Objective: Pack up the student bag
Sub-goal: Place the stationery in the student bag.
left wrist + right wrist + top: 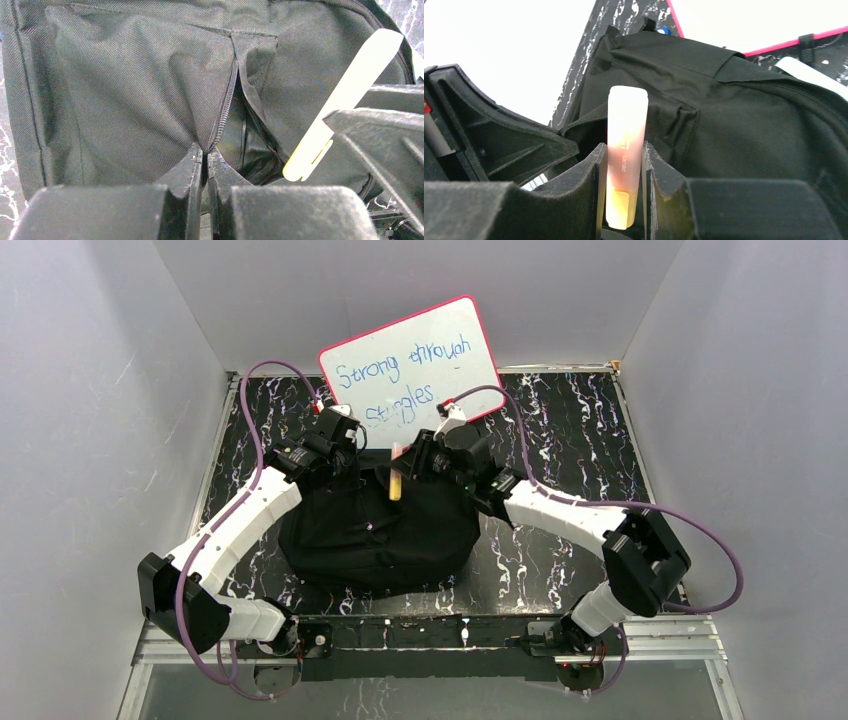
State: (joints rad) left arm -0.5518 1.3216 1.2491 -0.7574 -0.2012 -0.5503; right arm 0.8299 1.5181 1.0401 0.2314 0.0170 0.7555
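The student bag is lying centre frame, long axis running left to right, zipper mouth facing the upper edge. My left gripper is pinching its fabric there; my right gripper is clasping an upright pale highlighter above it. Beyond, the black marbled table is carrying a lettered whiteboard against white walls.

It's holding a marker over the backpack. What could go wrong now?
The zipper opening by the left jaws is narrow, so the marker in the right jaws could snag fabric and miss. The left jaws seem to pinch only a thin edge of the student bag; it might slip, closing the gap.
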